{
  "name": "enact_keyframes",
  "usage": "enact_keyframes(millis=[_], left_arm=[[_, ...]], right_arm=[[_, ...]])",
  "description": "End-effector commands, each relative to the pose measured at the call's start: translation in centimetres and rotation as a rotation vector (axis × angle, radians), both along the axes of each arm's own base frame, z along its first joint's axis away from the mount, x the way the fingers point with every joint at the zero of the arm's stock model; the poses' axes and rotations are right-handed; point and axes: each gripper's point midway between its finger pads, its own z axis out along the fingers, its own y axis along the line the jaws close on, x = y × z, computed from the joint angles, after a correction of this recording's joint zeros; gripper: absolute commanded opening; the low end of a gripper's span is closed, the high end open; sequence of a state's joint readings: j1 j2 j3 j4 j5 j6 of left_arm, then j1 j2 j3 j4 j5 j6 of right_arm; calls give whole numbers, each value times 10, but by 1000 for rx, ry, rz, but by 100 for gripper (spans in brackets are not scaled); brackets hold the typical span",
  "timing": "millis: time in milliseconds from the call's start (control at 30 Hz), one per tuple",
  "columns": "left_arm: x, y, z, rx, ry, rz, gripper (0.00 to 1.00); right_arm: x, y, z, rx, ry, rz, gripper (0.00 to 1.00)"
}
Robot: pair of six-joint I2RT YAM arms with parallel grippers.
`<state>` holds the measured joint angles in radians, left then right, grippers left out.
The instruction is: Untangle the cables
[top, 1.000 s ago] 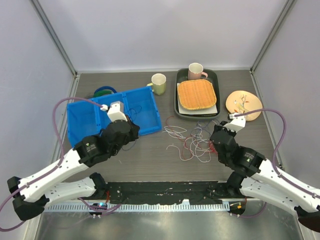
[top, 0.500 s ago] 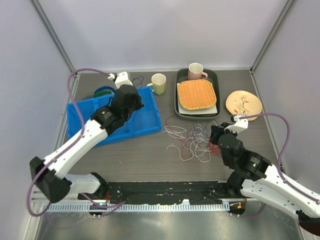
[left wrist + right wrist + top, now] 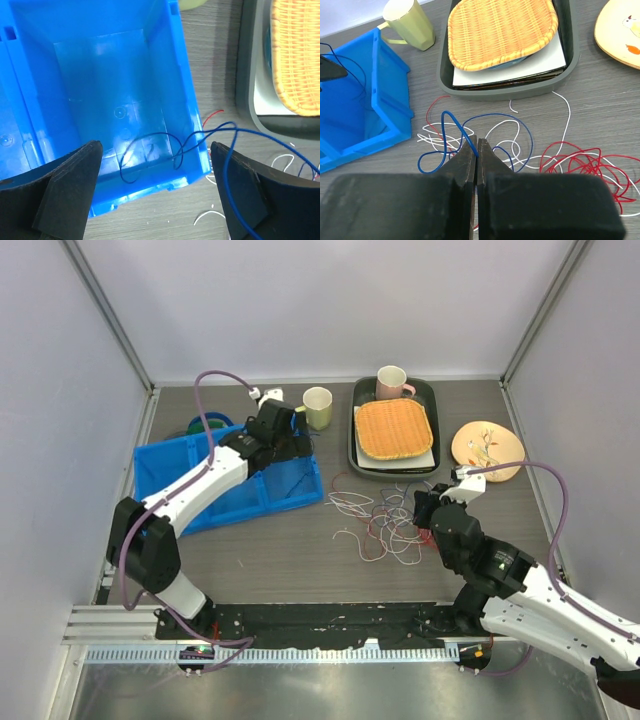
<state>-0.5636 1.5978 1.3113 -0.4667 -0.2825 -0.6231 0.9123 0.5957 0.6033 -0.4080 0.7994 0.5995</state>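
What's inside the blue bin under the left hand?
One dark blue cable loop, trailing over the bin wall to the table. Fingers of the hand hide the near corners.

light: bright, even | shadows: soft | glare: blue bin (image 3: 107, 50) | blur: jaws

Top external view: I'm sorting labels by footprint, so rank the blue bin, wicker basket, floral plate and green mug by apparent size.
1. blue bin
2. wicker basket and floral plate, too alike to rank
3. green mug
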Motion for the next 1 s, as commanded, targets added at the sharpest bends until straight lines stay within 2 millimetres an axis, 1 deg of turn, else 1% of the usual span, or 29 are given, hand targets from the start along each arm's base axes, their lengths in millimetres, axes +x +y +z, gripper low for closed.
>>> enact_keyframes(millis=[0, 33, 67, 100, 133, 167, 200, 233, 267, 300, 333, 367, 400, 433, 467, 500, 533, 567, 600, 633, 667, 700, 733, 800, 867, 900, 933, 967], left_arm=[[-11, -7, 57, -83, -102, -82, 97], [-18, -7, 56, -95, -99, -99, 98], [-22, -9, 60, -114, -115, -118, 100], [-27, -7, 57, -116, -115, -132, 100], [-34, -5, 72, -144, -150, -137, 100], [-36, -3, 75, -155, -166, -134, 100], [-40, 1, 75, -157, -169, -125, 100], [-43, 5, 82, -163, -191, -114, 100], [-42, 12, 83, -145, -197, -84, 100], [-42, 14, 86, -139, -204, -75, 100], [-41, 17, 79, -108, -181, -70, 100], [-38, 19, 76, -87, -168, -55, 100], [-34, 18, 84, -85, -169, -53, 100], [-33, 16, 63, -32, -96, -68, 100], [-32, 12, 58, -22, -65, -84, 100], [-24, 9, 63, -27, -50, -90, 100], [-30, 11, 50, 3, 34, -97, 100], [-26, 9, 24, 35, 129, -92, 100], [-20, 10, 30, 30, 147, -75, 100], [-27, 18, 18, 71, 223, -53, 100], [-23, 23, 0, 123, 274, -22, 100], [-16, 36, 0, 193, 257, 33, 100], [-20, 51, -8, 269, 290, 80, 100], [-20, 64, -18, 353, 328, 127, 100], [-22, 70, -22, 385, 343, 134, 100], [-24, 69, -25, 383, 346, 122, 100], [-23, 64, -26, 360, 340, 102, 100], [-23, 62, -25, 348, 336, 86, 100]], right_arm=[[4, 6, 12, 27, -38, 16, 1], [4, 9, 12, 29, -37, 30, 1], [4, 11, 12, 28, -38, 42, 1], [4, 13, 12, 28, -39, 54, 1], [4, 18, 13, 30, -38, 75, 1], [4, 21, 12, 28, -32, 87, 1], [3, 22, 12, 30, -30, 94, 1], [3, 24, 12, 30, -27, 100, 1], [3, 26, 13, 33, -26, 109, 1], [3, 26, 12, 31, -23, 112, 1], [3, 27, 13, 35, -22, 112, 1], [3, 28, 12, 35, -18, 118, 1], [3, 28, 11, 33, -16, 118, 1], [3, 29, 11, 35, -15, 120, 1], [2, 29, 10, 35, -12, 121, 1], [2, 29, 10, 32, -10, 121, 1], [2, 29, 9, 33, -7, 122, 1], [2, 28, 9, 33, -6, 116, 1], [2, 27, 9, 33, -4, 113, 1], [2, 27, 8, 30, -2, 109, 1], [2, 27, 7, 28, 0, 108, 1], [2, 26, 6, 24, 3, 105, 1], [3, 26, 7, 22, 4, 103, 1], [3, 26, 6, 11, 4, 106, 1], [4, 35, 7, -9, -4, 155, 1], [6, 46, 15, 4, -32, 199, 1], [3, 62, 18, -15, -43, 302, 1], [3, 74, 15, -32, -33, 352, 1]])
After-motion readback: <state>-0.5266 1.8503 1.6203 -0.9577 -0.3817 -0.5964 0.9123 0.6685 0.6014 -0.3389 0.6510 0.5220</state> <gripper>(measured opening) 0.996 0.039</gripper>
